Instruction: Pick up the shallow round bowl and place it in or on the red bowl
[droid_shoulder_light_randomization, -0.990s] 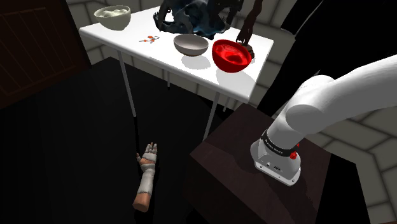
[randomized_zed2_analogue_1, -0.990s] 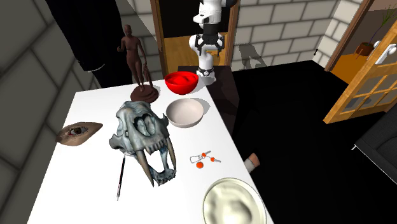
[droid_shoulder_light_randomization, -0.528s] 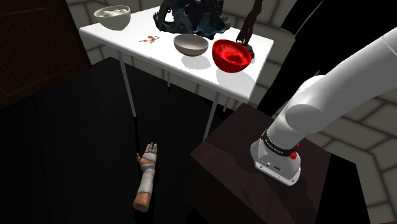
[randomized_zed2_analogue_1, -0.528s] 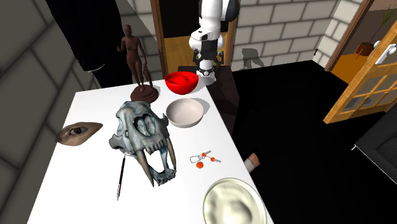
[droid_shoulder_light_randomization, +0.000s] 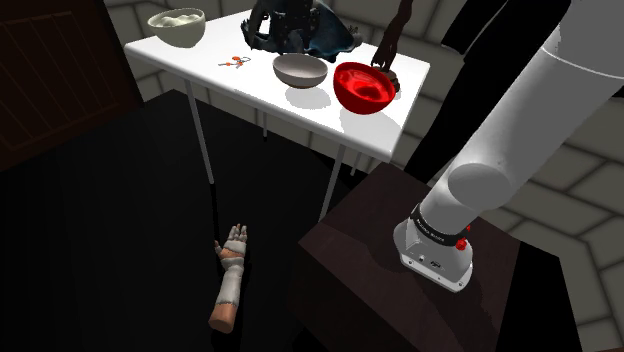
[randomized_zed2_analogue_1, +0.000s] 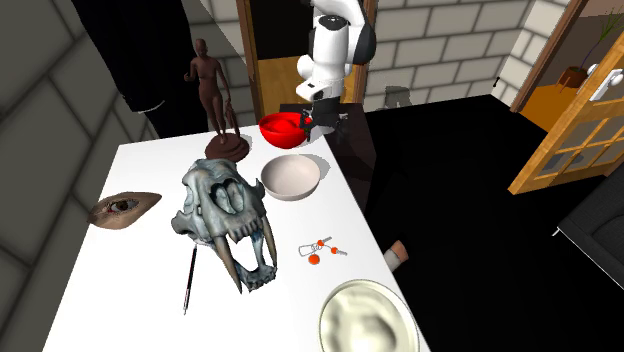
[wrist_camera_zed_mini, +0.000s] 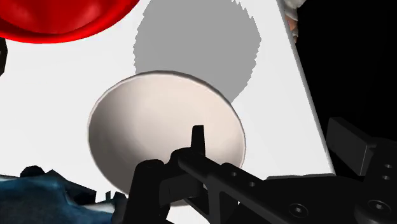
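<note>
A pale, round bowl (droid_shoulder_light_randomization: 300, 70) (randomized_zed2_analogue_1: 291, 175) (wrist_camera_zed_mini: 159, 127) stands upright on the white table (randomized_zed2_analogue_1: 130, 290), right beside the glossy red bowl (droid_shoulder_light_randomization: 364, 87) (randomized_zed2_analogue_1: 284, 128) (wrist_camera_zed_mini: 57, 22). My black gripper (randomized_zed2_analogue_1: 322, 117) hangs at the table's far end, next to the red bowl and above the stand's edge. In the wrist view the gripper (wrist_camera_zed_mini: 270, 133) is open, its fingers wide apart with nothing between them. The pale bowl lies ahead of it, under one fingertip (wrist_camera_zed_mini: 198, 135).
On the table are an animal skull (randomized_zed2_analogue_1: 225, 215), a brown mannequin figurine (randomized_zed2_analogue_1: 210, 85), an eye-shaped piece (randomized_zed2_analogue_1: 122, 208), a pen (randomized_zed2_analogue_1: 188, 280), a small red-and-white item (randomized_zed2_analogue_1: 322, 250) and a cream bowl (randomized_zed2_analogue_1: 367, 318). A bandaged forearm (droid_shoulder_light_randomization: 228, 285) lies on the dark floor.
The arm has swung from nearly level to steeply upright in the shoulder view. In the second exterior view the hand has come down beside the red bowl. The bowls have not moved.
</note>
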